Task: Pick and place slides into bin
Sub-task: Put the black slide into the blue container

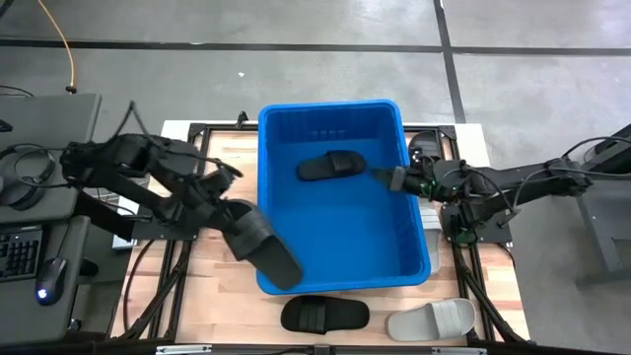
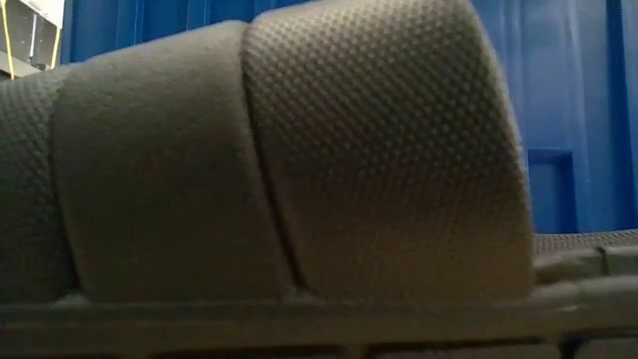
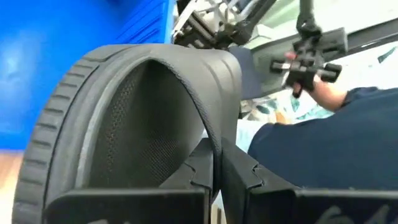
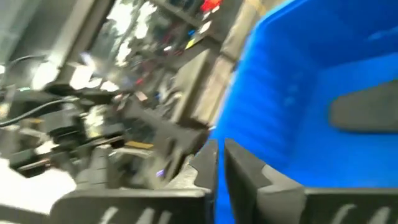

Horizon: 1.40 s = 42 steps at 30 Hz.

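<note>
My left gripper [image 1: 229, 219] is shut on a black slide [image 1: 264, 249] at the blue bin's [image 1: 335, 116] near left corner. This slide also fills the left wrist view [image 3: 124, 124]. A second black slide [image 1: 330, 166] lies sole-down on the bin's floor near the far wall and shows in the right wrist view [image 4: 367, 109]. My right gripper [image 1: 380, 177] is shut and empty above the bin's right side [image 4: 292, 93]. A black slide [image 1: 325, 314] and a light grey slide [image 1: 432, 319] lie on the table in front of the bin. My left gripper pinches the black slide's strap [image 3: 208, 140] at its edge between the two fingers [image 3: 249, 180]. It comes from the table's left, slanting down. The slide is lifted off the table, roughly sole-down, and its far end [image 1: 288, 274] reaches over the bin's left rim.
The low view is filled by the strap of the black slide on the table [image 2: 299, 150], with the bin's wall [image 2: 568, 120] behind it. A person's blue sleeve [image 3: 336, 143] shows beyond the table. A keyboard and mouse [image 1: 44, 281] lie off the table to the left.
</note>
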### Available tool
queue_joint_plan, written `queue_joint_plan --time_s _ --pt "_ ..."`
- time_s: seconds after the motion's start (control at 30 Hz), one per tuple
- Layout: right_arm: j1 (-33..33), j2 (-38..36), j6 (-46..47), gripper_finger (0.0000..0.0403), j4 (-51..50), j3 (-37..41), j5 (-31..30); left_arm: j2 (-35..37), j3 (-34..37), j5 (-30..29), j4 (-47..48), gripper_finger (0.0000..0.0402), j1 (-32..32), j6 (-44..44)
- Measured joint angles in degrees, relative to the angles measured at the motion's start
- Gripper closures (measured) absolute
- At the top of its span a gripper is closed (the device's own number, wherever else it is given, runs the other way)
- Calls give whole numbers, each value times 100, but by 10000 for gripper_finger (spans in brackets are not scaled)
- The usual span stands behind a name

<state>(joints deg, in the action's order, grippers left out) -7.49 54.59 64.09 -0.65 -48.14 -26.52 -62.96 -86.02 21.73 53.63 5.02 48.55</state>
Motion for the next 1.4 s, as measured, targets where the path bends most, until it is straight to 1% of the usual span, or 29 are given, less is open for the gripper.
queue_joint_plan --time_s 0.1,0.17,0.27,0.37,0.4,0.47,0.57,0.7,0.83,1.03,1.2,1.27,1.4 --pt "40 242 -291 345 714 0 591 -248 -1 504 -704 401 -271 88" --pt "38 403 -391 320 1150 0 1018 -405 -7 736 -991 401 -411 103" --pt "36 619 -290 279 1506 0 1690 -689 -7 1291 -1095 401 -694 -115" --pt "38 764 -96 234 1818 0 2415 -934 -7 1662 -1040 401 -927 -168" --pt "36 795 -85 220 1933 0 2591 -1027 -7 1899 -1025 401 -960 -240" --pt "27 843 89 196 2112 0 2823 -1212 -6 2433 -1086 401 -1044 -519" --pt "72 886 317 172 2170 0 2876 -1459 -7 3090 -1552 401 -1183 -631" --pt "192 944 586 165 2171 0 2881 -1768 -8 3446 -2138 401 -1193 -457" --pt "189 1063 649 171 2225 -2 2902 -2053 -199 3567 -2435 401 -1180 -354" --pt "70 1504 931 180 2817 -2 3077 -2609 -554 3631 -2417 401 -1175 -697" --pt "-24 1801 992 180 3666 -17 3152 -2911 -656 3705 -2336 401 -1178 -819" --pt "-83 1878 1049 180 3652 -112 3166 -3036 -649 3699 -2287 401 -1176 -841" --pt "-133 2083 1051 185 3369 -407 3396 -3102 -649 3709 -2371 401 -1176 -940"
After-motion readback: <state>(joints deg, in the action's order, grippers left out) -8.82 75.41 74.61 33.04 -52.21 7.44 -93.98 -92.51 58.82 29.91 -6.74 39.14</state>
